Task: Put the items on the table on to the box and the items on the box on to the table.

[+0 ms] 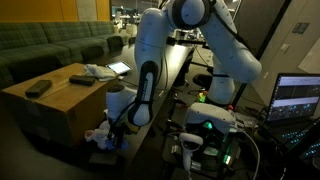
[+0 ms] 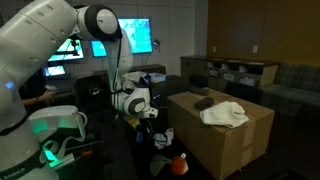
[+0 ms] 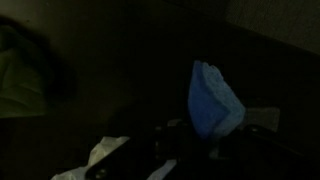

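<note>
A dim room with a long green sofa (image 1: 45, 45) at the back, and lit blue monitors (image 2: 135, 36) glowing beyond

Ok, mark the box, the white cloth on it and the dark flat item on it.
box (image 2: 238, 150): exterior view, side wall.
white cloth (image 2: 225, 113): exterior view, its middle.
dark flat item (image 1: 38, 88): exterior view, its middle.

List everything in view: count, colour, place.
box: 1, brown cardboard, beside the arm
dark items: 2, black, on the box top
cloth: 1, white, on the box top
blue item: 1, blue, close to the gripper; kind unclear
table: 1, dark, behind the arm
sofa: 1, green, behind the box
laptop: 1, screen lit, at the frame edge
arm: 1, white
gripper: 1, dark, low beside the box, shut
</note>
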Available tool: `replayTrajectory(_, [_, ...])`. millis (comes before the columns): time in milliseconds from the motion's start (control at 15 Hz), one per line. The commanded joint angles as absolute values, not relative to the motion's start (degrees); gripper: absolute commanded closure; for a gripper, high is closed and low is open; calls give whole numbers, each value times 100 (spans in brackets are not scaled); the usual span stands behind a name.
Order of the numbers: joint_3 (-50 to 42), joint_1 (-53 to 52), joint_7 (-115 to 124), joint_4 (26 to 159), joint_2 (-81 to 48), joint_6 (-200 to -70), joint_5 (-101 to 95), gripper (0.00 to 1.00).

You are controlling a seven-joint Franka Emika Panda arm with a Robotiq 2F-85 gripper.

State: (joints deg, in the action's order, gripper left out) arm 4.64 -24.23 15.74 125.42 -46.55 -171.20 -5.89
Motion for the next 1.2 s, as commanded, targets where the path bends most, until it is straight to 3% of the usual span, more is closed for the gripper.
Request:
replayTrajectory(0, [544,-2313,1301,12403,-4896,-17229,-374,91])
replayTrajectory(200, [506,-2322,1290,12377,-4948,-17238,-346,89])
replayTrajectory(333, [468,-2349,1306,12345,-4968,-17235,-346,61])
replayTrajectory(867, [59,-2604,1454,12376,-4655,-17325,-381,3])
replayTrajectory(1133, [-125,-2857,1543,12373,-4417,-17400,-375,0])
